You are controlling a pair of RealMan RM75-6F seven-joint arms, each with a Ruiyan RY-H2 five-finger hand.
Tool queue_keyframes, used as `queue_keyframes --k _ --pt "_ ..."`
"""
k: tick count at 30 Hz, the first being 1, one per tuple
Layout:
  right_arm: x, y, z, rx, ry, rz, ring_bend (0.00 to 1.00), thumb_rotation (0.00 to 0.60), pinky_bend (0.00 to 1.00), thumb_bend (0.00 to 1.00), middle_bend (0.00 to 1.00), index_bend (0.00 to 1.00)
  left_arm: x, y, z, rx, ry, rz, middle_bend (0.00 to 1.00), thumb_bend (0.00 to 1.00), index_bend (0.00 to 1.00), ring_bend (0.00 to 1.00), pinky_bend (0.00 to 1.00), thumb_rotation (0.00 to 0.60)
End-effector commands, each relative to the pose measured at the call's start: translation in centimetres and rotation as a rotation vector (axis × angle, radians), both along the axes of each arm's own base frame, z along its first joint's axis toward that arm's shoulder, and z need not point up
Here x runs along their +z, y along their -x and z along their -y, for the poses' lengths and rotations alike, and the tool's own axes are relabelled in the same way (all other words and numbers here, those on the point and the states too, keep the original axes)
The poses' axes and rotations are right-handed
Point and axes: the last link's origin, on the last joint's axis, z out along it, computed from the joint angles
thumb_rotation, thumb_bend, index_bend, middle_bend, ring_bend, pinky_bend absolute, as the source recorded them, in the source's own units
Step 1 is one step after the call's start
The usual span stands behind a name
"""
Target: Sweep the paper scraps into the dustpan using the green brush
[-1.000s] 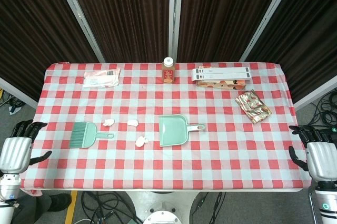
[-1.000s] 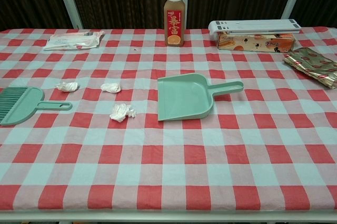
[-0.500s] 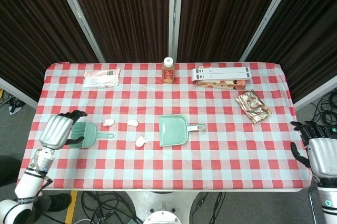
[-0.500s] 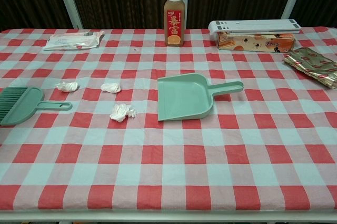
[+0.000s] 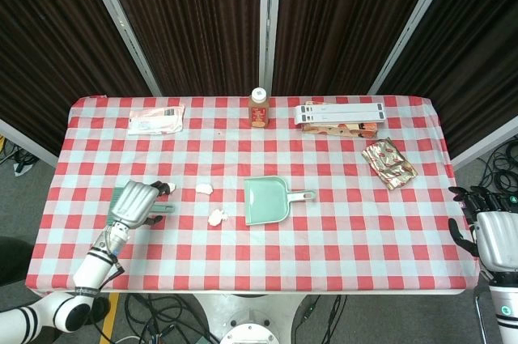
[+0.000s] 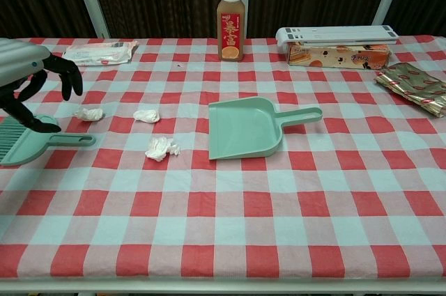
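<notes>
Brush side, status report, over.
Left hand open, above the brush, not gripping. Right hand open, off the table. Three scraps lie loose left of the dustpan. Path clear.

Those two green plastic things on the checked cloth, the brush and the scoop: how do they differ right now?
The green brush lies at the table's left with the left hand above it; the dustpan lies near the middle, untouched. The brush has bristles; the dustpan is a wider open tray. Both are pale green, lying flat, handles pointing right.
</notes>
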Motion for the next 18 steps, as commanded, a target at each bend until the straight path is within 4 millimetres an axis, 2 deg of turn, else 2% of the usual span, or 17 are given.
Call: queue_keyframes --k 1,10,18 --pt "0.0 0.0 0.1 -0.002 -0.001 0.0 0.2 0.6 0.27 0.31 0.38 0.25 -1.8 -0.1 -0.8 0.013 0.009 -0.087 0.45 0.17 0.41 0.75 0.87 0.6" --pt "-0.2 0.5 -0.1 -0.023 -0.006 0.005 0.2 0.6 0.27 0.31 0.38 0.25 -4.0 0.1 -1.3 0.035 0.017 -0.294 0.46 0.19 0.41 0.75 0.87 0.6" --pt "-0.2 0.8 -0.2 -0.036 -0.006 0.006 0.2 0.6 0.27 0.31 0.38 0.25 -4.5 -0.3 -1.5 0.06 0.04 -0.401 0.47 0.21 0.41 0.75 0.87 0.6"
